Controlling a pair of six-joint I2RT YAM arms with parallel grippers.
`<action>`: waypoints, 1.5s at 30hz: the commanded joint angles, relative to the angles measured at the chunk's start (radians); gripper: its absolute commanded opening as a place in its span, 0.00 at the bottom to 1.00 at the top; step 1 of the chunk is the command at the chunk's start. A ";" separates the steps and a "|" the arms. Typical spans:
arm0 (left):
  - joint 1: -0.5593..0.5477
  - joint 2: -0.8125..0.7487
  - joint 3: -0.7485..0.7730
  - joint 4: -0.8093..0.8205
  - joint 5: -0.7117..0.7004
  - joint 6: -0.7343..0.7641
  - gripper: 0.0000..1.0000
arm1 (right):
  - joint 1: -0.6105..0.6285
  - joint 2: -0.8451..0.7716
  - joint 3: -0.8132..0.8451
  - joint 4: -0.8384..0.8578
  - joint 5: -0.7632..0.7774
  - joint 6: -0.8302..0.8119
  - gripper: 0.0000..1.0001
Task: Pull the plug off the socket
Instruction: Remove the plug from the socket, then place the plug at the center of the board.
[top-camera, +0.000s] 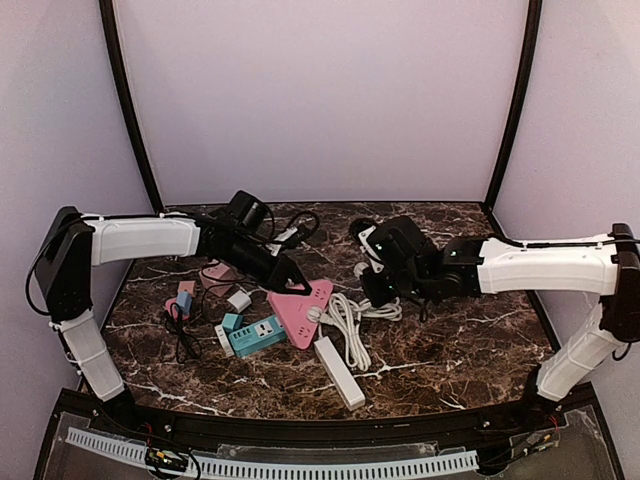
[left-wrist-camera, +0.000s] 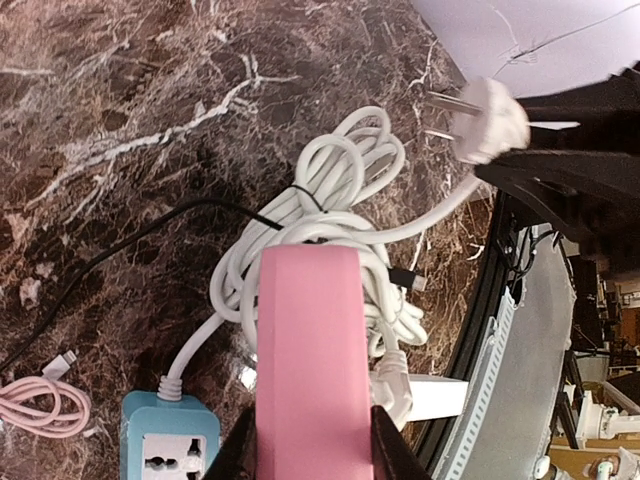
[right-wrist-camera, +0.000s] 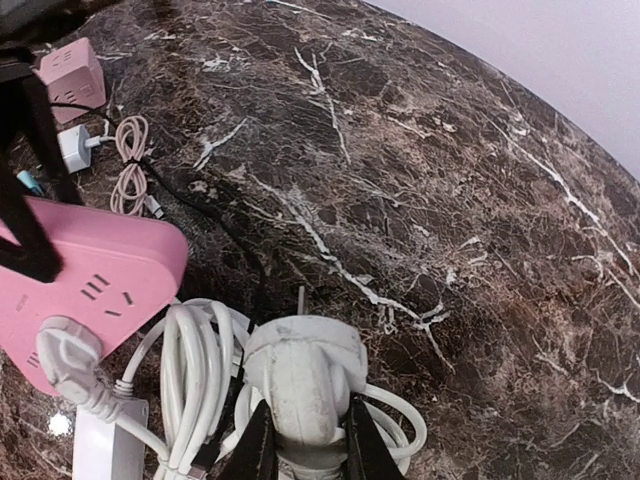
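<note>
Clamping the pink power strip (left-wrist-camera: 305, 340) above the counter (top-camera: 450, 350) with the left pincer (top-camera: 288, 280). Grasping a white plug (right-wrist-camera: 305, 370) in the right pincer (right-wrist-camera: 305, 445), prongs bare, apart from the strip, long axis pointing forward out of the pincer. Seeing a second white plug (right-wrist-camera: 65, 350) seated in the strip, lying left of the right pincer.

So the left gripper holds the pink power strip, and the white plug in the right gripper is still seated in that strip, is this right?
Not quite. The white plug in the right gripper is already out of the pink power strip: the left wrist view shows its prongs bare, apart from the strip. The left gripper does hold the strip.
</note>
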 joint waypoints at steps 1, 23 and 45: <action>0.007 -0.107 -0.021 0.063 0.080 0.023 0.01 | -0.080 -0.008 -0.029 0.018 -0.164 0.091 0.00; 0.007 -0.132 -0.036 0.082 0.079 0.007 0.01 | -0.227 0.117 -0.091 0.103 -0.435 0.176 0.34; 0.008 -0.120 -0.038 0.080 0.065 0.005 0.01 | -0.188 -0.237 -0.237 0.193 -0.375 0.043 0.76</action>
